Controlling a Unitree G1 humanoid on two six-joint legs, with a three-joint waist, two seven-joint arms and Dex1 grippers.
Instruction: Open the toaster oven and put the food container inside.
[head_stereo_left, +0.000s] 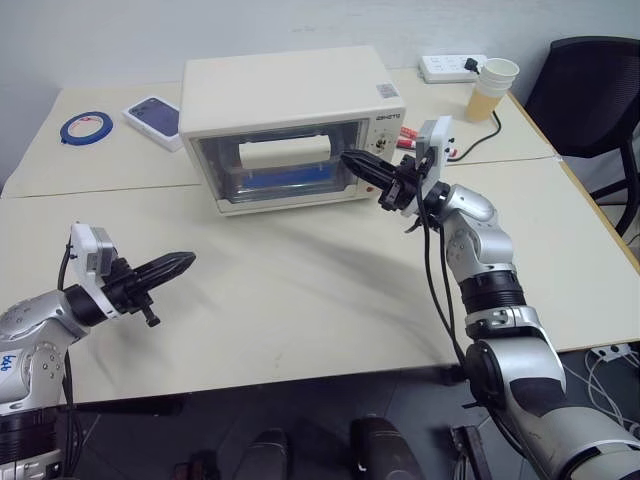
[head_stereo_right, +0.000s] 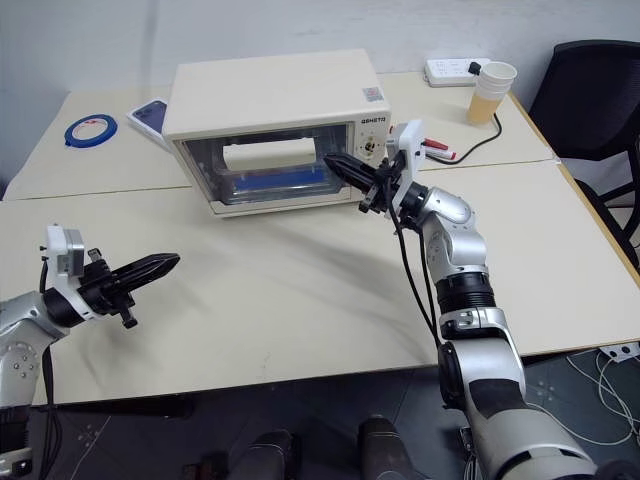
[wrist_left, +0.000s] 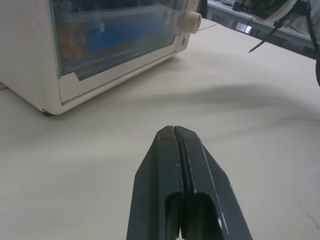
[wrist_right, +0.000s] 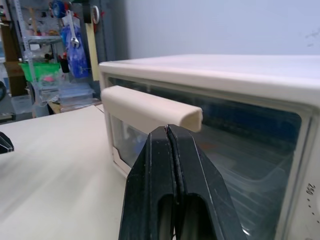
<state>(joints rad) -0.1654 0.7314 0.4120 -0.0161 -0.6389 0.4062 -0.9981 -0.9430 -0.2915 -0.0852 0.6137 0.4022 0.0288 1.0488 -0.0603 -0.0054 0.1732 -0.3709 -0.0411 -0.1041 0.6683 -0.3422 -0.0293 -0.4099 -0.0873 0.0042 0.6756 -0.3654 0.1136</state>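
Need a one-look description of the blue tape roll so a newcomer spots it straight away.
Start from the toaster oven, the cream-white box at the back middle of the table. Go to the robot's left past the small white box with dark blue top; the blue tape roll lies flat near the table's far left corner. It is a thin hollow ring, while its neighbours are boxes.

Two pale tables (head_stereo_left: 300, 290) pushed together w/ a seam between, plain grey-white wall (head_stereo_left: 250, 25) behind them. Black chair (head_stereo_left: 590, 85) at tables' right edge; dark floor (head_stereo_left: 330, 400) below near edge, cables by that corner.
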